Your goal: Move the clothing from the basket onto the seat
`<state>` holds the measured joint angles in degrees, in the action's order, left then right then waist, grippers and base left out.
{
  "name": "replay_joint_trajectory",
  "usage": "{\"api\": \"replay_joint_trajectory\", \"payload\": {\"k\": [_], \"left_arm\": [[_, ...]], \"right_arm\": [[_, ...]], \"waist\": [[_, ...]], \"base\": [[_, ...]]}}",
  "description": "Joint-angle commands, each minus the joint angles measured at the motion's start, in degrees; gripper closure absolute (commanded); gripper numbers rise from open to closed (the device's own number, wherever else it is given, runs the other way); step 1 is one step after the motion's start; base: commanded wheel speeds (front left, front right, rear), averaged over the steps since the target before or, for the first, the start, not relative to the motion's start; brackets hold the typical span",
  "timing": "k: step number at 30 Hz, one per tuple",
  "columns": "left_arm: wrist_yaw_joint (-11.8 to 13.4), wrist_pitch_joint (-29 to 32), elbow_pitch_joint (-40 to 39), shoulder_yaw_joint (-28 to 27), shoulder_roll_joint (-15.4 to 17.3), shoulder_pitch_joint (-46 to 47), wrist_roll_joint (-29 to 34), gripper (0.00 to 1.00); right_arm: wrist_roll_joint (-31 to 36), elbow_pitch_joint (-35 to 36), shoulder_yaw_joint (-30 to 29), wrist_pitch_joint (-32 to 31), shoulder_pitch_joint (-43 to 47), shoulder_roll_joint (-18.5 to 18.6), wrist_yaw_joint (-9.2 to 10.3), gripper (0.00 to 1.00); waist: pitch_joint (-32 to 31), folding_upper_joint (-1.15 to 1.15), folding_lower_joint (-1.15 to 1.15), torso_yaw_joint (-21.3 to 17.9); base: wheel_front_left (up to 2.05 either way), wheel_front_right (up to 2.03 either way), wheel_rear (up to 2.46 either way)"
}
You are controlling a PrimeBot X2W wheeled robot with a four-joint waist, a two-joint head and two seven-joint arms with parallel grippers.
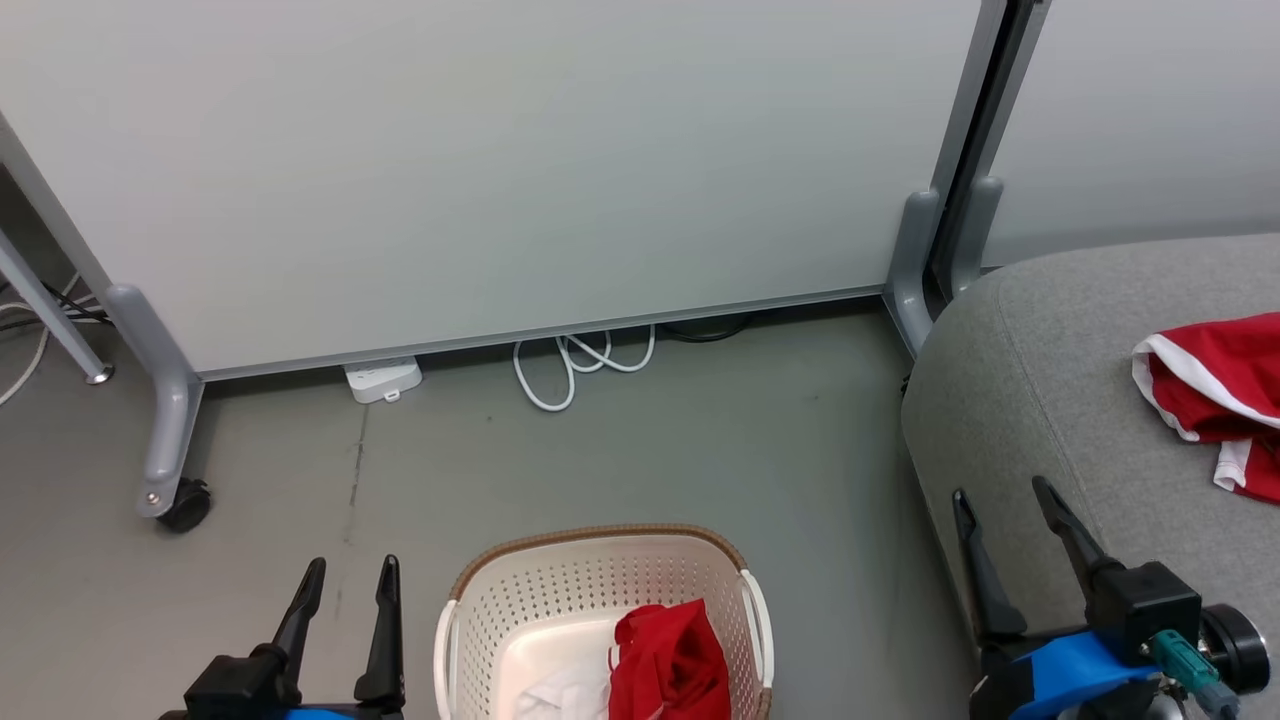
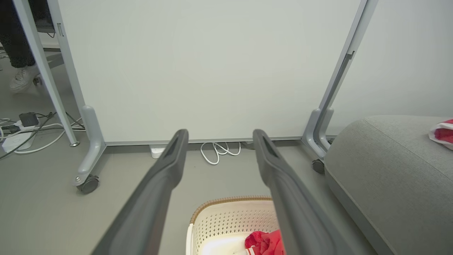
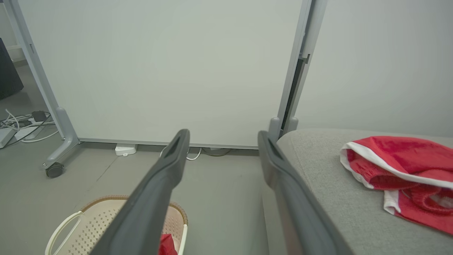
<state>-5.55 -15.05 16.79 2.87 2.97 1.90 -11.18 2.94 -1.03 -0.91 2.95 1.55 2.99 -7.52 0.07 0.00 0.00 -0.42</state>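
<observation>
left gripper [image 1: 353,565]: its two dark fingers stood apart with nothing between them, over the floor [image 1: 640,460] just off the basket's left side.
right gripper [image 1: 1000,490]: its fingers were spread wide and held nothing. It hung over the seat's near left edge, fingertips pointing towards the partition.
basket [image 1: 600,585]: it stood upright on the floor between the two grippers, near the seat's left side but not touching it.
red clothing in the basket [image 1: 672,658]: it lay bunched in a heap against the basket's right wall, below the rim.
white piece [image 1: 558,692]: it lay flat on the basket's bottom, just left of the red heap and touching it.
red clothing on the seat [image 1: 1215,390]: it lay crumpled on the seat's top towards its right side, white bands showing along the folds, well apart from the right gripper.
seat [image 1: 1040,400]: the grey cushion stood on the floor to the right of the basket, its rounded far left corner just beside the partition's right foot.
partition [image 1: 500,170]: a pale panel in a grey frame stood on the floor behind basket and seat, with a black caster [image 1: 186,504] under its left foot.
power strip [image 1: 382,378]: it was white and lay on the floor at the panel's bottom edge.
white cable [image 1: 575,368]: it lay looped on the floor under the same edge, right of the power strip.
person's foot [image 2: 22,77]: in a white shoe, it was on the floor beyond the partition's left leg.
</observation>
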Motion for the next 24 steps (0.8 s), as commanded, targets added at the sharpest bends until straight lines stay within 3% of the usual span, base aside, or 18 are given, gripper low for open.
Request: {"api": "replay_joint_trajectory", "payload": {"k": [1, 12, 19, 24], "left_arm": [[-0.2, -0.2, -0.1, 0.3, 0.1, 0.1, 0.2, 0.0], [-1.2, -0.2, 3.0, 4.4, 0.1, 12.7, 2.3, 0.0], [-1.7, -0.2, 10.2, 7.6, 1.5, 23.1, 3.8, 0.0], [-1.8, -0.2, 17.2, 8.2, 1.6, 27.3, 2.4, 0.0]], "right_arm": [[0.0, 0.9, 0.1, 0.0, -0.9, -0.2, 0.06, 0.0], [2.0, 6.5, 1.2, 0.1, -12.9, -0.2, 0.06, 0.0], [0.7, 7.8, 2.7, 2.0, -21.1, -0.2, 0.06, 0.0], [-1.1, 6.5, 4.3, 3.2, -24.0, -0.2, 0.06, 0.0]], "waist": [[1.9, 0.0, 0.0, -0.9], [20.8, 0.0, 0.0, -6.5], [33.4, 0.0, 0.0, -10.5], [38.0, 0.0, 0.0, -13.3]], "base": [[0.0, 0.0, 0.0], [0.0, 0.0, 0.0], [0.0, 0.0, 0.0], [0.0, 0.0, 0.0]]}}
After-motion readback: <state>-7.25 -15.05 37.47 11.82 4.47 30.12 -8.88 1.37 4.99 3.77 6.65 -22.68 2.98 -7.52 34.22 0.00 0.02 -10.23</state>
